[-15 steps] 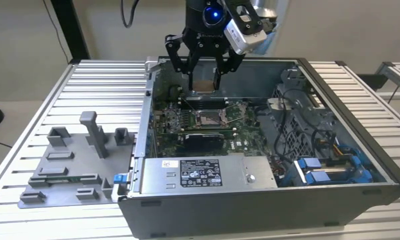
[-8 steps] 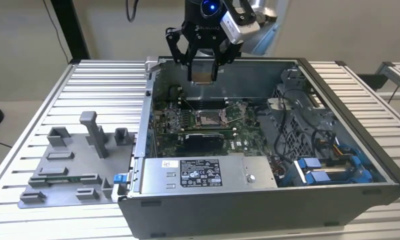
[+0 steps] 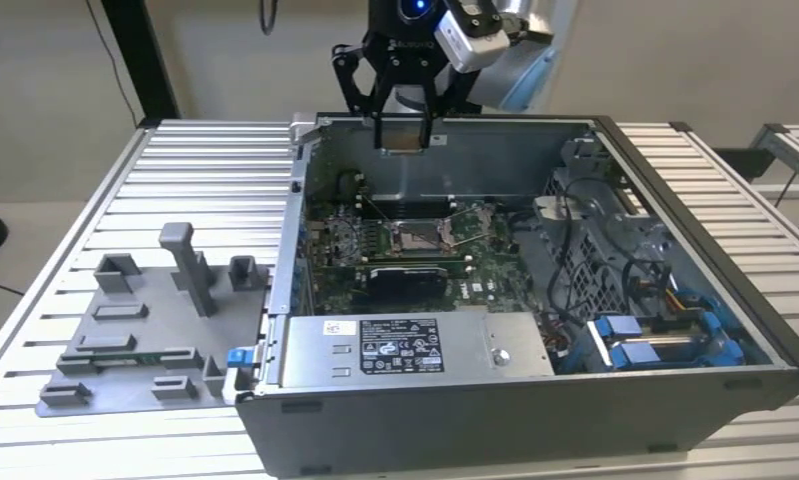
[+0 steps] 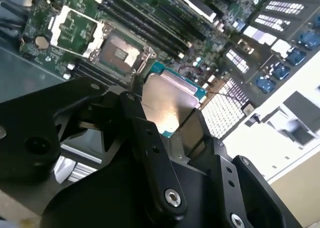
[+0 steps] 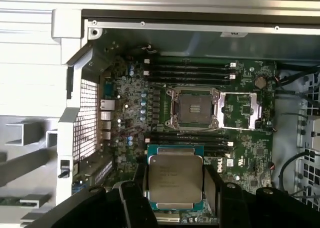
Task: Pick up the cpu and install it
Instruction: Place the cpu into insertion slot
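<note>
One cpu [image 5: 175, 180] (silvery top, green edge) clamped between black jaws

Beige wall [image 3: 666, 60] (slatted metal table [image 3: 172, 160])

Exterior view: case [image 3: 506, 420] on tabletop [image 3: 199, 170], fixture plate [image 3: 146, 330] at its 9 o'clock. Socket [image 3: 417, 236] mid-case. Claw [image 3: 402, 146] gripping cpu [image 3: 402, 133] hangs at socket's 12 o'clock, near the far wall.
</note>
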Tool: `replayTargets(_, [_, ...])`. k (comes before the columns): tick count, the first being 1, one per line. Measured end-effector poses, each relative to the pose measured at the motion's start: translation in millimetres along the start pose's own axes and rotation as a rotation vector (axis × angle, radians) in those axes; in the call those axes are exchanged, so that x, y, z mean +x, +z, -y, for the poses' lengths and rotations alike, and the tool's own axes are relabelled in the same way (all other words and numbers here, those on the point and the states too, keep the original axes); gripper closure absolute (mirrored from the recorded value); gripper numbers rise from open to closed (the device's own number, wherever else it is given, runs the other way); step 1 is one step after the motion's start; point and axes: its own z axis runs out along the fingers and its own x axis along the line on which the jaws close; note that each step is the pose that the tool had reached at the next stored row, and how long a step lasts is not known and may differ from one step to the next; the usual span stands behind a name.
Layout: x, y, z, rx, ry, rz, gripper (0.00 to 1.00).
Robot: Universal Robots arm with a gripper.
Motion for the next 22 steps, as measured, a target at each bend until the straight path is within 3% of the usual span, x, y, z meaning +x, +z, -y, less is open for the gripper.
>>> replayTargets(3, [-1.5,1.2,-9.5,0.0001,0.0,-0.0005,1.0])
replayTargets(8, [-3.2,2.7,-17.4,0.0002,0.0,-0.0022,1.0])
replayTargets(22, [-3.7,3.0,-18.4,0.0,0.0,-0.0047,1.0])
